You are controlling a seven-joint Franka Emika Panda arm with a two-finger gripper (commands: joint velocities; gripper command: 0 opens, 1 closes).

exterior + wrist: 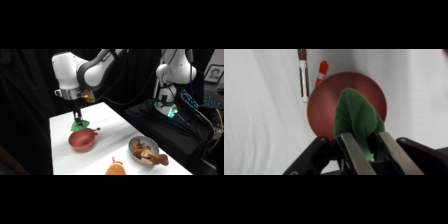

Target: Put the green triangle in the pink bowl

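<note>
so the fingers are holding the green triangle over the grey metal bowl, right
Not quite. The fingers hold the green triangle over the pink bowl, not the grey metal bowl, which sits apart. The wrist view shows this.

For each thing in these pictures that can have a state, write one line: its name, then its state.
Gripper: shut on the green triangle, above the table.
Green triangle: held off the table, over the pink bowl.
Pink bowl: upright on the table, nothing seen inside.
Grey bowl: upright, holding brown pieces.
Two markers: lying beside the pink bowl.
</note>
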